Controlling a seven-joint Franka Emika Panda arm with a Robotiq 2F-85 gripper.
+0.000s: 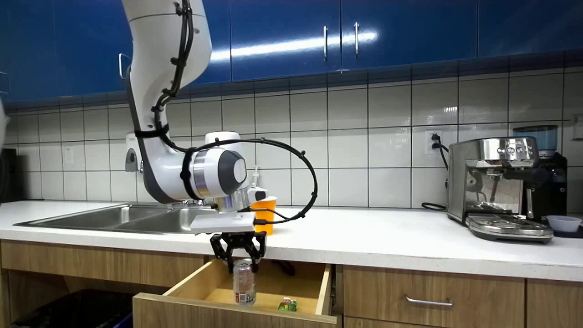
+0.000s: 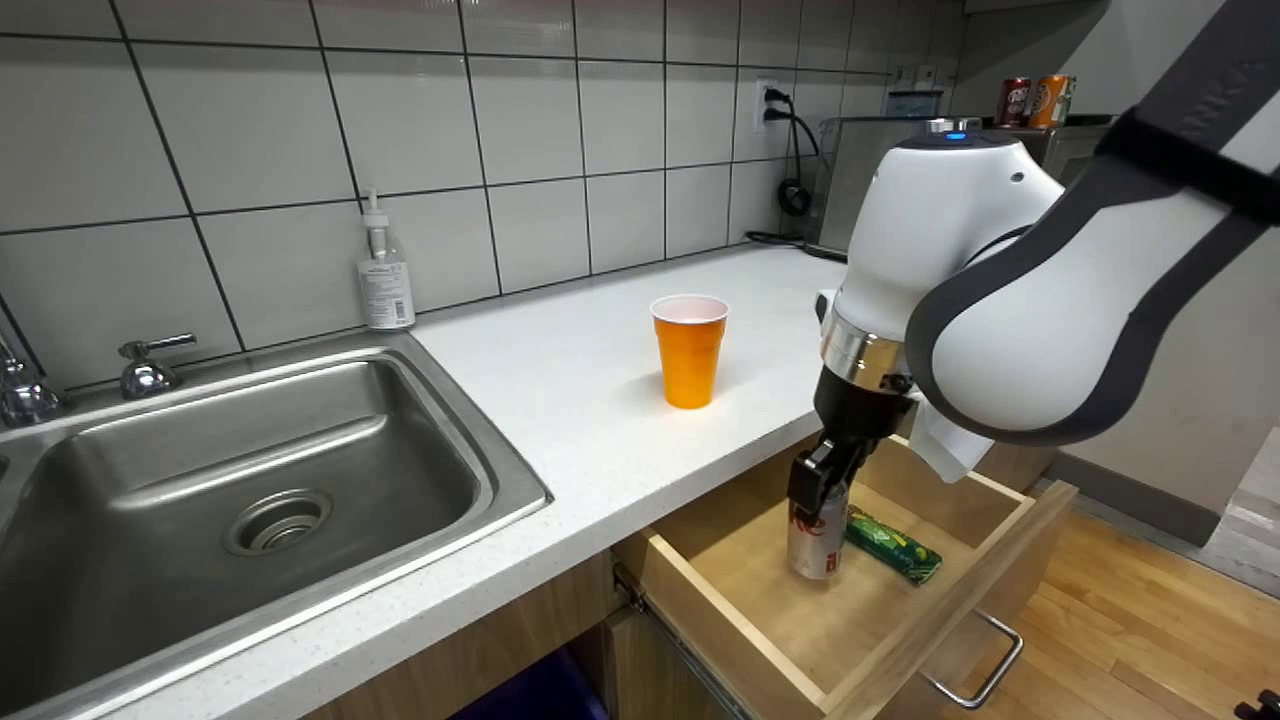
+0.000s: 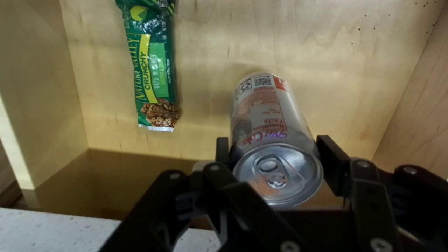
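Wrist view: I have the Diet Coke can [image 3: 267,112] between the fingers of my hand [image 3: 273,148], parted only to its width and pressed against it, its base toward twelve o'clock. At ten o'clock from it, a Nature Valley bar [image 3: 152,70] lies in the same drawer [image 3: 217,45].

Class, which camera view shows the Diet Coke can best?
The wrist view: the Diet Coke can looks largest there, its lid visible and name legible, though upside down. Both exterior views show it smaller, mainly its side.
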